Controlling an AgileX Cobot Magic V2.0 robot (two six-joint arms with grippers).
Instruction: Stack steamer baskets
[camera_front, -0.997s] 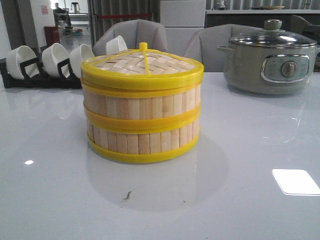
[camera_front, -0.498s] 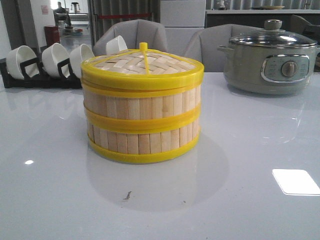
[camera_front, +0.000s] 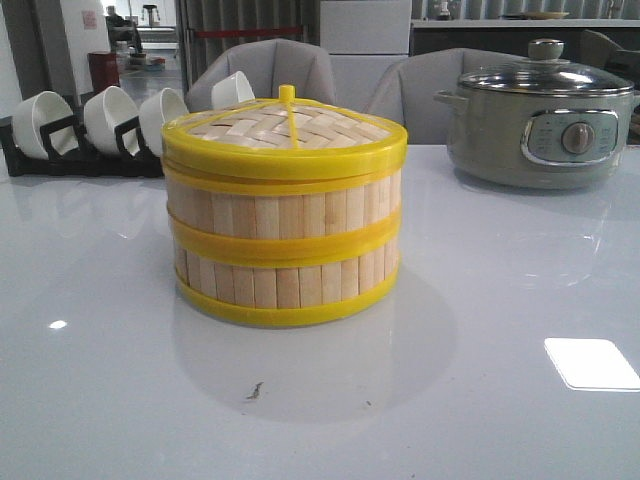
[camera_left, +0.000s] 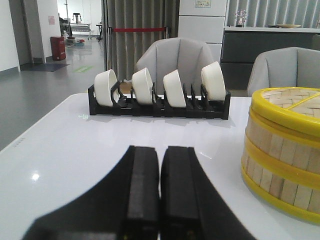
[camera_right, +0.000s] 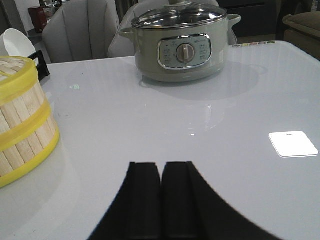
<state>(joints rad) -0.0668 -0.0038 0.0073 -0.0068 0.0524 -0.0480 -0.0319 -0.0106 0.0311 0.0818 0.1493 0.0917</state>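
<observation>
2 round steamer baskets (camera_front: 285, 245) with vertical light bamboo slat walls and yellow plastic rims stand stacked one on the other near the middle of the glossy pale grey surface (camera_front: 480, 400), their walls aligned; a flat woven-bamboo lid (camera_front: 285, 135) with a yellow rim and a small yellow knob sits on the upper basket. Behind and left of the stack, a black dish rack (camera_front: 85, 155) holds 4 white bowls (camera_left: 142, 85) tilted on edge in a row; at the far right of the surface stands a grey-green electric pot (camera_front: 540, 125) with a glass lid and a round dial on its front, well apart from the stack. Grey upholstered chairs (camera_front: 275, 70) stand beyond the surface. In the left wrist view the left gripper (camera_left: 160, 190) is clenched, its 2 black fingers pressed together with nothing between them, well above the surface and beside the stack without touching it; in the right wrist view the right gripper (camera_right: 161, 195) is likewise clenched and empty, the stack off to one side and the pot ahead.
</observation>
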